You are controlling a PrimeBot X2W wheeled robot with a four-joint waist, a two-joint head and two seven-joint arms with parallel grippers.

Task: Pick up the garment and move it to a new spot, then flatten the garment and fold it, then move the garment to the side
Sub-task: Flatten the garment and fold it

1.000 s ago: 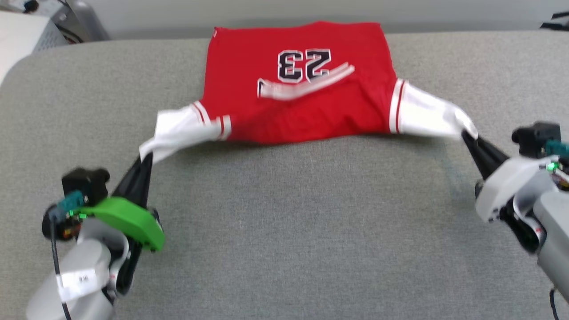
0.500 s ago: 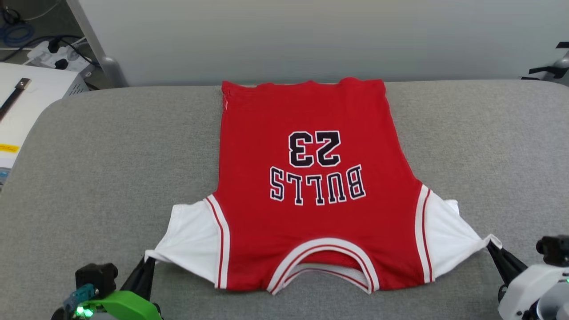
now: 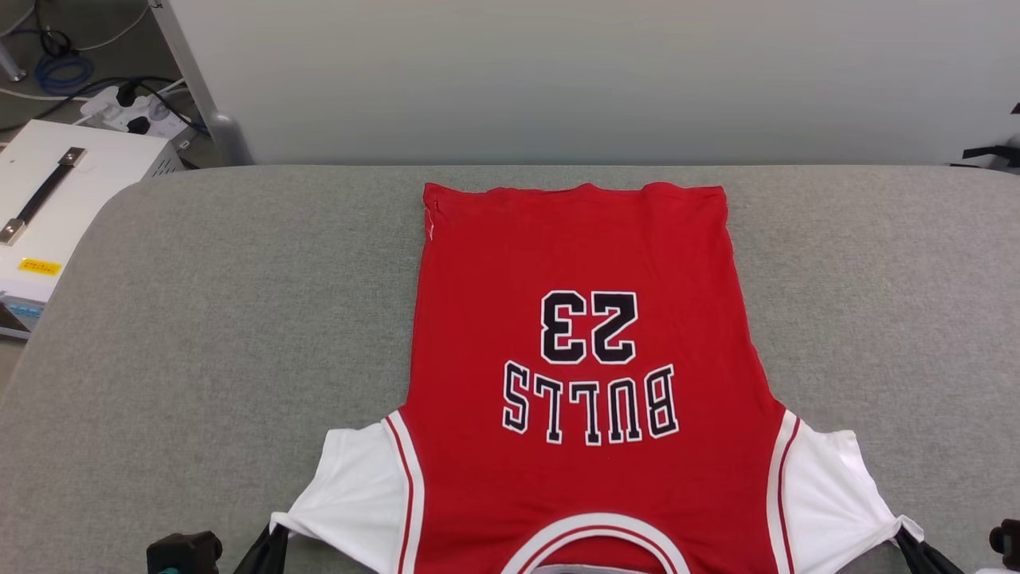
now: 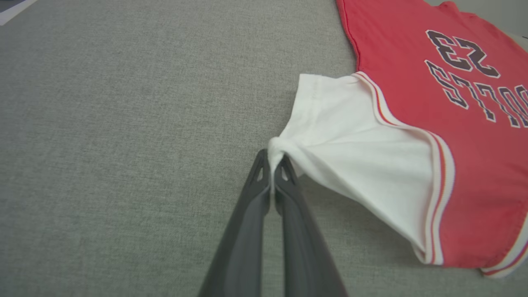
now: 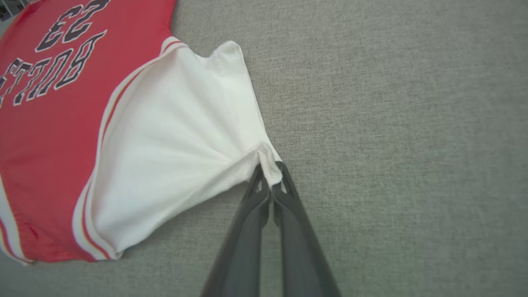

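Observation:
The garment [image 3: 582, 335] is a red jersey with white sleeves and black "23" numerals. It lies spread flat on the grey table, hem at the far side, collar at the near edge of the head view. My left gripper [image 4: 272, 163] is shut on the tip of one white sleeve [image 4: 350, 140], and shows at the bottom left of the head view [image 3: 275, 534]. My right gripper [image 5: 270, 173] is shut on the tip of the other white sleeve [image 5: 185, 123], low at the right of the head view [image 3: 904, 536]. Both sleeves are pulled taut outward.
The grey fabric table [image 3: 239, 319] stretches wide on both sides of the jersey. A white box with a dark handle [image 3: 56, 207] and cables sit beyond the table's far left corner. A pale wall [image 3: 558, 80] runs behind the table.
The jersey went from folded over on itself to spread out flat, pulled toward me by both sleeves. The head view also tilted, so both grippers sank to its bottom edge.

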